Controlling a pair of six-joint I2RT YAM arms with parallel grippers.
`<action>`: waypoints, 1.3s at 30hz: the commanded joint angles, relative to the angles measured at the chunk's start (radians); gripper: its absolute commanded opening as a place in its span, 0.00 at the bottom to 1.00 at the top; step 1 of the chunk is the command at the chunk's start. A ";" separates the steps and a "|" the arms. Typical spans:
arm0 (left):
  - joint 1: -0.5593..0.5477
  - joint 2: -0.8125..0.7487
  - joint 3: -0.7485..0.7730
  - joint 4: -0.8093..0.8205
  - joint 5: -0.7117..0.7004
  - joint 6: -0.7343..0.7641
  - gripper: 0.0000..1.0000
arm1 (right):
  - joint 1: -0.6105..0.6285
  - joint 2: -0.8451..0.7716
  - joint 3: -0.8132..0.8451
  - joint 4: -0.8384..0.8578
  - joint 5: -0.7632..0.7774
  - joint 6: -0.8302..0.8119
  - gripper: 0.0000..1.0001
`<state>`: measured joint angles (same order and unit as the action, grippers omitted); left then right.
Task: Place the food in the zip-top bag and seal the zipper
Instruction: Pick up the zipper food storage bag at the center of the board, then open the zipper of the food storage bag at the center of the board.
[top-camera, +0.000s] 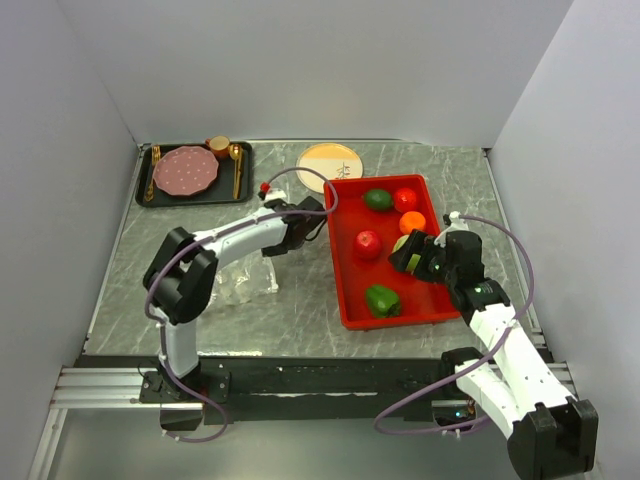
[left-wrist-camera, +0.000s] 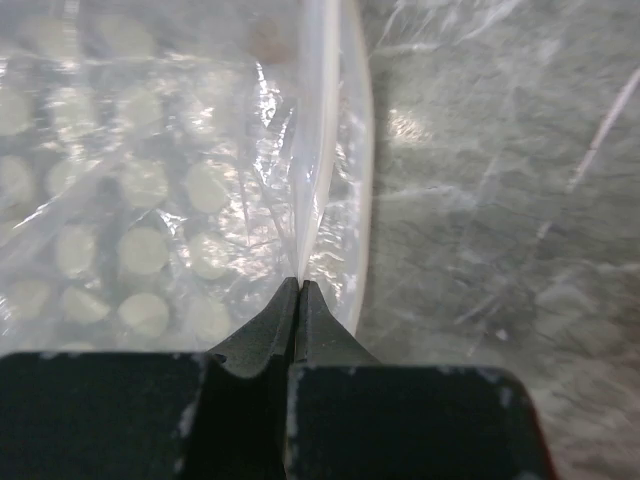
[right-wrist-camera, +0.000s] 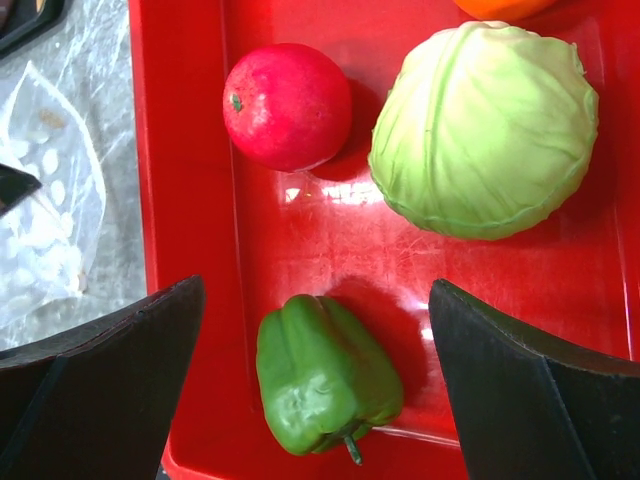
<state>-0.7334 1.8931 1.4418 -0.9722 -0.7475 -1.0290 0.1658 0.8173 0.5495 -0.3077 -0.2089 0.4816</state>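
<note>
The clear zip-top bag (top-camera: 246, 283) lies on the table left of the red tray (top-camera: 352, 292). My left gripper (left-wrist-camera: 299, 283) is shut on the bag's mouth edge, pinching the whitish zipper (left-wrist-camera: 321, 120), which runs straight away from the fingertips. In the top view that left gripper (top-camera: 280, 243) sits partway along the bag's right edge. The food lies in the tray: an avocado (top-camera: 377, 199), a tomato (top-camera: 405, 198), an orange (top-camera: 412, 221), a red fruit (right-wrist-camera: 287, 105), a cabbage (right-wrist-camera: 485, 130) and a green pepper (right-wrist-camera: 325, 375). My right gripper (right-wrist-camera: 315, 330) hangs open above the cabbage.
A black tray (top-camera: 146, 190) with a pink plate (top-camera: 185, 170), cutlery and a cup stands at the back left. A round yellow plate (top-camera: 329, 160) lies behind the red tray. White walls close in the table on three sides.
</note>
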 joint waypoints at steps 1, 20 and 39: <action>-0.017 -0.147 0.035 0.032 0.037 0.062 0.01 | 0.003 -0.043 0.013 0.018 -0.046 0.008 1.00; -0.046 -0.555 -0.258 0.432 0.330 0.201 0.01 | 0.214 0.086 0.076 0.410 -0.322 0.351 0.29; -0.075 -0.609 -0.297 0.443 0.376 0.218 0.01 | 0.514 0.525 0.365 0.452 -0.193 0.358 0.11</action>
<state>-0.7990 1.3308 1.1488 -0.5652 -0.3817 -0.8280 0.6346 1.3003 0.8024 0.1402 -0.4831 0.8627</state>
